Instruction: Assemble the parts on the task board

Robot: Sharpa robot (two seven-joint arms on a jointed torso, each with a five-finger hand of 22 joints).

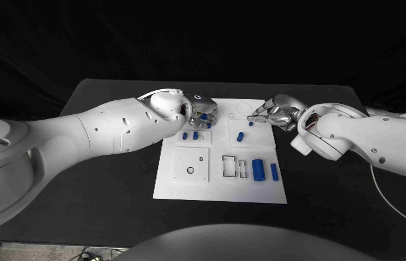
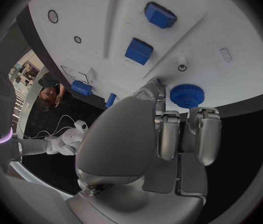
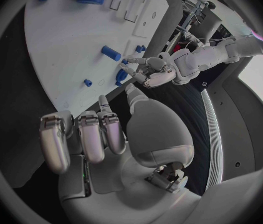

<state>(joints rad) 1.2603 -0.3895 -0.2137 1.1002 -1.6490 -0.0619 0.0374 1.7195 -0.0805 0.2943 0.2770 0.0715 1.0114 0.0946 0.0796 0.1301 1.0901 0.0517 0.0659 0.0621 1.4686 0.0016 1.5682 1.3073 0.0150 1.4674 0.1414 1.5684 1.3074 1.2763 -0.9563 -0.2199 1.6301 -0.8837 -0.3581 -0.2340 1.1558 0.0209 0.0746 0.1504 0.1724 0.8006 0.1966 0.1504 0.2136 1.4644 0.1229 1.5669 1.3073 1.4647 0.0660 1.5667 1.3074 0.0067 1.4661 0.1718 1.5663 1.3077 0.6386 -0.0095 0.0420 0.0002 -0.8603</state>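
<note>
You see the black table point(image 1: 101, 173) filling the lower half of the head view, with the white task board point(image 1: 218, 190) at its centre, a flat matte plate with rectangular recesses outlined in black. Your left arm point(image 1: 93, 138) sweeps in from the left edge and hides the board's upper left corner; its left hand point(image 1: 199, 114) sits over that corner, fingers curled down beside a blue toothed gear point(image 2: 187, 95), and whether they actually grip it you cannot tell. Your right arm point(image 1: 355, 138) enters from the right edge, and the right hand point(image 1: 272, 114) hovers at the board's upper right edge, fingers apart and holding nothing. Two blue cylinders point(image 1: 259, 170) lie side by side at the board's lower right, a short blue peg point(image 1: 240, 136) lies near its middle, and two small blue blocks point(image 1: 190, 136) sit just below the left hand.
</note>
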